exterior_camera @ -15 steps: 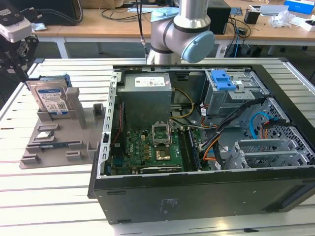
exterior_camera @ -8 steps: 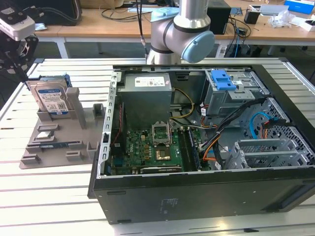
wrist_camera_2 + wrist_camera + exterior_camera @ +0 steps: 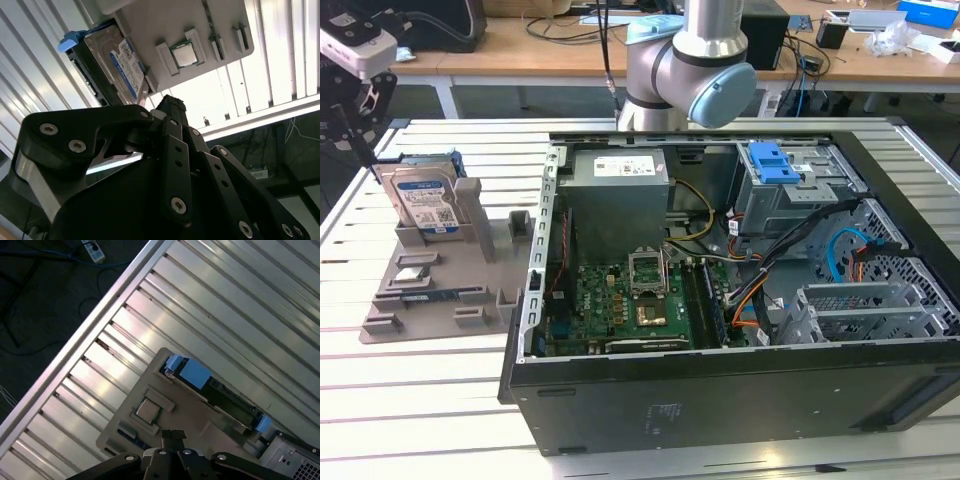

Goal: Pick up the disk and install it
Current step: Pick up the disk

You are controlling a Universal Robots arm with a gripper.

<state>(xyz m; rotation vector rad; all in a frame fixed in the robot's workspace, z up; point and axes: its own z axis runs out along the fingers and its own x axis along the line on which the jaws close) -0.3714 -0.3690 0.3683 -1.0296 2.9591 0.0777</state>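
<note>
Pincer: my fingers (image 3: 172,104) are clenched together on nothing, hanging above the tray. Nothing picked up yet.
Disk: there it is (image 3: 423,200), standing upright on its long edge in a slot of the grey holder tray (image 3: 430,290), label facing the camera. In the exterior view it sits at about 5 o'clock from my pincer, near but apart.
Rails: a blue rail (image 3: 187,371) runs down each narrow side. I judge the flat metal faces to be the safer surfaces to squeeze.
Approach: I reckon the job here is to spread the fingers wide before dropping, come straight down over the top edge, and pinch across the thin dimension at its middle so it lifts without tilting.
Watch: the tray's upright posts hug the disk, so a skewed descent could clip them. The processor chip (image 3: 184,55) lies in its own pocket of the tray, clear of the disk.
Table: slatted metal (image 3: 420,410) under the tray.
Case: the open computer case (image 3: 720,400) lies at 3 o'clock from the disk. Its drive cage (image 3: 790,200) with the blue latch (image 3: 770,162) is at the far end.
</note>
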